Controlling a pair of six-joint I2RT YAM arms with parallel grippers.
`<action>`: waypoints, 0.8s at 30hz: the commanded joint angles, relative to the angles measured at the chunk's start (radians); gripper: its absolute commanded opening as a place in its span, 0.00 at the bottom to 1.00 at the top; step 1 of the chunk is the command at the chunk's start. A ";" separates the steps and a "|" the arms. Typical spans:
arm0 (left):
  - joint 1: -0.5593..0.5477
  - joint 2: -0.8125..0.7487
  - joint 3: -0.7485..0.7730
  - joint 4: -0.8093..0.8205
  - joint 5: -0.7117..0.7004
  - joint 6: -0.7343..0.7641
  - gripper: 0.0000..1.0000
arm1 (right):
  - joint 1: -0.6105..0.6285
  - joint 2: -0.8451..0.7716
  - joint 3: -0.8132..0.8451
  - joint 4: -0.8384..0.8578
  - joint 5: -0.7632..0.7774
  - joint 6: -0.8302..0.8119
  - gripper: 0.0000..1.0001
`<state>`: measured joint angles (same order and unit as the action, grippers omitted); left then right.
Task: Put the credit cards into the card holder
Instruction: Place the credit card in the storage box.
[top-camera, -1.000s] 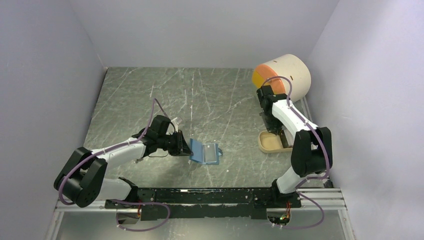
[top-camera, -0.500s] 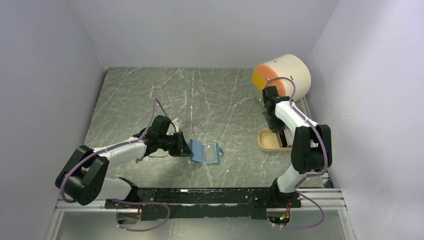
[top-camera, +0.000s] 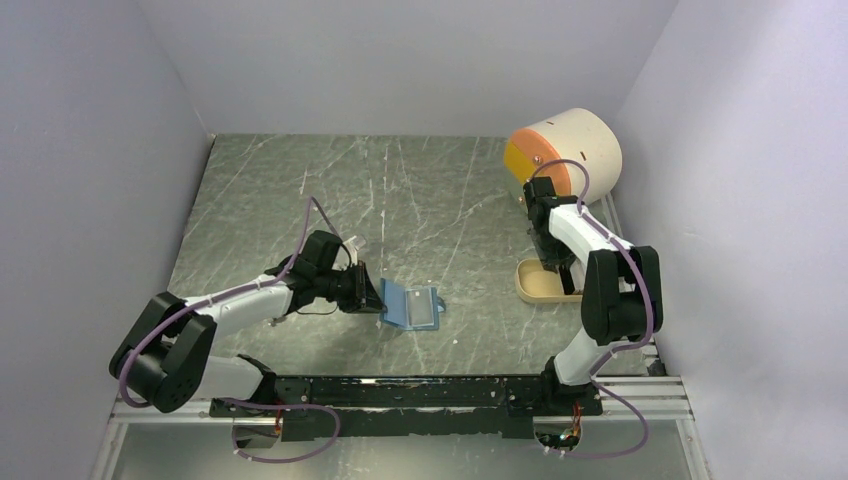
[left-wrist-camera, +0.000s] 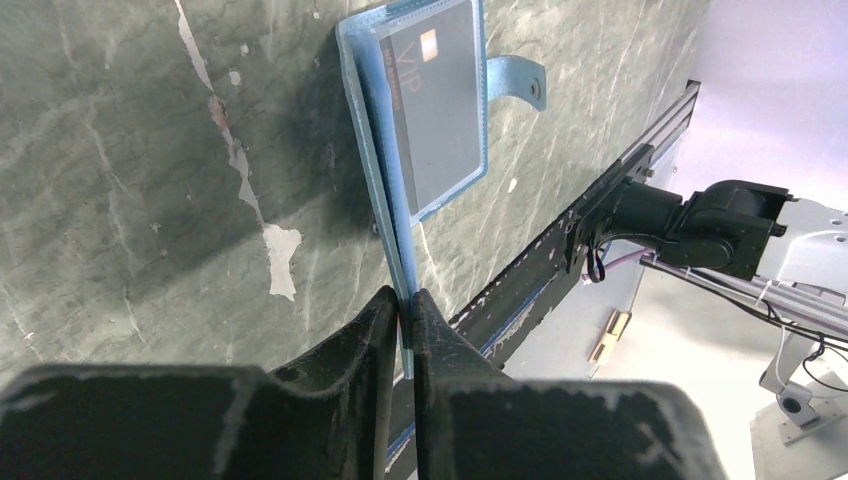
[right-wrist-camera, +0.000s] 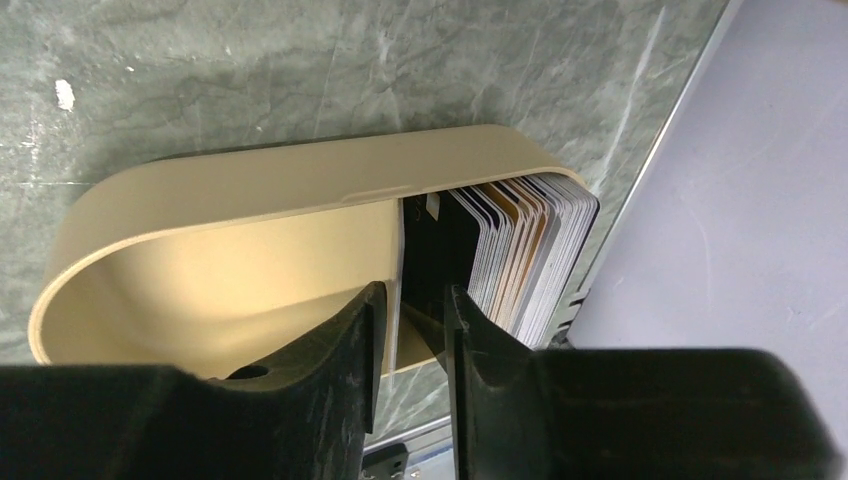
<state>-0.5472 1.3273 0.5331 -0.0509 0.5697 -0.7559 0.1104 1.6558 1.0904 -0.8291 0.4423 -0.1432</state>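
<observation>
Only my right arm (top-camera: 585, 235) had shifted, along the tan tray (right-wrist-camera: 250, 190). The right gripper (right-wrist-camera: 412, 295) straddled the front black one of the credit cards (right-wrist-camera: 520, 240) in it; whether it clamped I couldn't tell. The left gripper (left-wrist-camera: 404, 298) pinched a raised flap of the open card holder (top-camera: 398, 300), mid-table.

1. left arm (top-camera: 240, 300): white links, black rounded joints.
2. right arm (top-camera: 582, 232): same white shells and black joints.
3. purple cable (top-camera: 311, 201) loops along each arm.
4. fingers (left-wrist-camera: 350, 345): black, tapered, scuffed pale.

Pale lilac walls (top-camera: 400, 60) (grey-green marbled tabletop (top-camera: 420, 190))
</observation>
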 joint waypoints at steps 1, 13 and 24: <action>-0.009 -0.030 0.007 0.011 0.029 0.008 0.16 | -0.008 -0.036 -0.012 0.005 0.022 -0.001 0.28; -0.009 -0.058 0.012 -0.009 0.019 0.010 0.16 | -0.009 -0.010 -0.034 0.022 -0.026 0.004 0.34; -0.009 -0.076 0.010 -0.014 0.014 0.011 0.16 | -0.011 -0.072 -0.042 0.036 0.077 0.004 0.35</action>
<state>-0.5472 1.2743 0.5331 -0.0643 0.5697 -0.7555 0.1101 1.6341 1.0584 -0.8116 0.4572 -0.1387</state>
